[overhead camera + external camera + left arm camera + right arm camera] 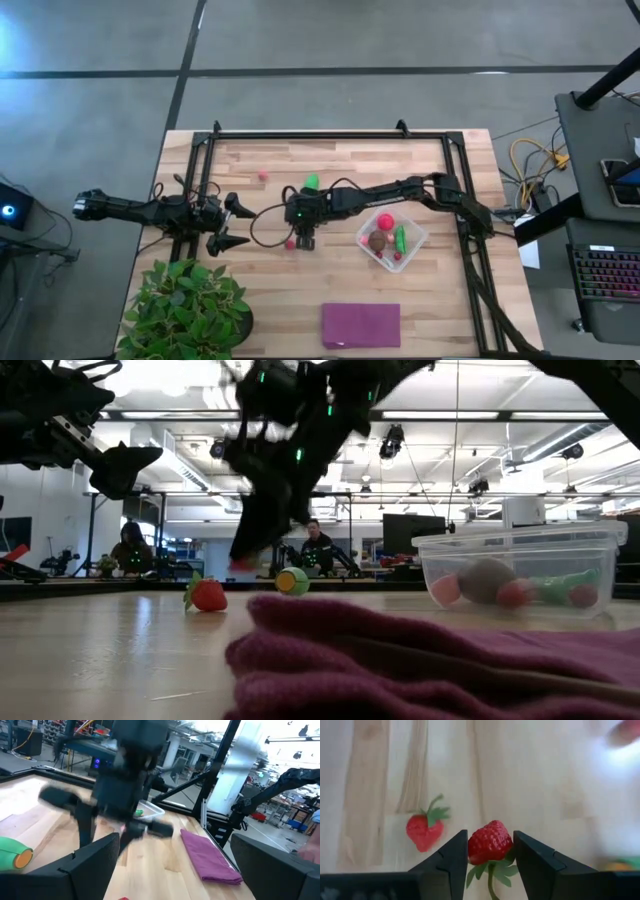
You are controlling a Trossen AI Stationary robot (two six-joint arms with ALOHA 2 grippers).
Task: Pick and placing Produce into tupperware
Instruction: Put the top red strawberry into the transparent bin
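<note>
Pinched between my right tool's [490,852] fingers, a light, stiff strawberry [490,841] holds at its middle. My left tool [226,222] gapes.

Table [300,300]: pale wood planks, matt. Tupperware [520,550]: clear glossy plastic. Purple cloth [420,670]: fuzzy, matt.

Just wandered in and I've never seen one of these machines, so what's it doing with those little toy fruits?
The right tool has its fingers closed around a toy strawberry at the middle of the table, with a second strawberry lying loose beside it. The clear tupperware to its right already holds a red ball, a brown oval piece and a green piece. The left tool waits open near the table's left edge.
</note>
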